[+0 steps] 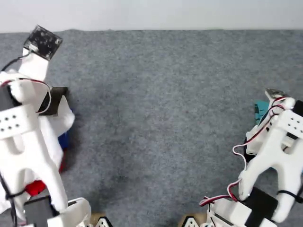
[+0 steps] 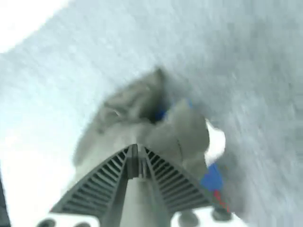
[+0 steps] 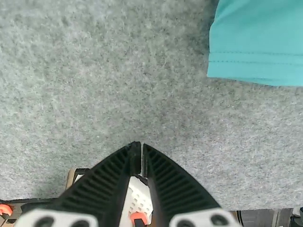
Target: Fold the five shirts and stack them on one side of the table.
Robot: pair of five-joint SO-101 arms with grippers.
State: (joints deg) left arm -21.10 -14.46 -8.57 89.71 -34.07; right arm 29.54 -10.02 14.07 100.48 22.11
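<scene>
Left end effector has its two ribbed black fingers together at the tips, above a rumpled heap with grey-brown cloth on top. The view is blurred, so whether any cloth is pinched between the fingers cannot be told. One patch of blue cloth and one sliver of red cloth show at the edge of that heap.

From above, the heap lies at one side of the counter, largely under the left arm. How many shirts make up the heap cannot be counted; four colours show in it: grey-brown, white, blue and red.

Right end effector also has its fingers together, with nothing between them, over bare grey felt. One teal shirt lies flat near it, apart from the fingers, with a stitched hem along the edge facing them. In the high view a small part of this shirt shows at the opposite side of the counter from the heap, just beside the right arm.

Both arms are white, two in all, each with red and white wires along it. Grey felt covers the counter, and a pale wall runs along its far edge.
</scene>
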